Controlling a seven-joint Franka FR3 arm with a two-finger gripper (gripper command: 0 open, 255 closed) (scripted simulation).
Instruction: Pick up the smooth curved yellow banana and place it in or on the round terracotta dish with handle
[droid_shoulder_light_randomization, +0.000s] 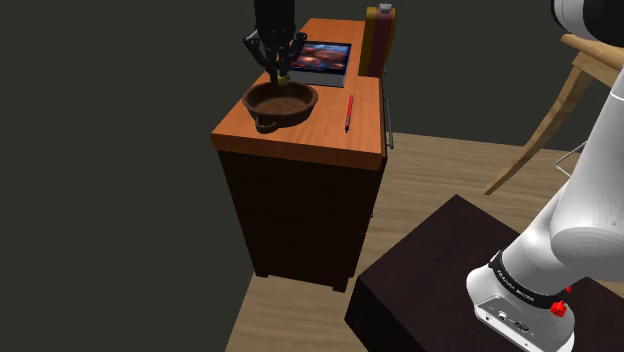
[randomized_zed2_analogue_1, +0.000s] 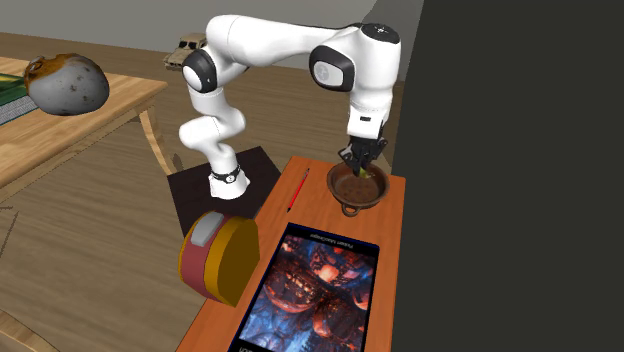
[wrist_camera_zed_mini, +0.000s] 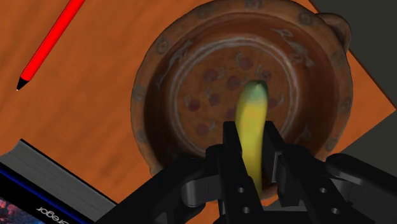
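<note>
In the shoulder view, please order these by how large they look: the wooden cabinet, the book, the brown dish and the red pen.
Largest: cabinet.
Next: dish and book. They look alike, and the book lies farther back, so I do not rank them.
Smallest: pen.

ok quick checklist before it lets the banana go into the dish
1. Gripper clasps the banana between its fingers: ok.
2. Banana tip is over the inside of the dish, not its rim: ok.
3. Nothing else lies inside the dish: ok.
4. Red pen and book lie apart from the dish: ok.
5. Height of the banana tip above the dish floor: cannot tell.
</note>
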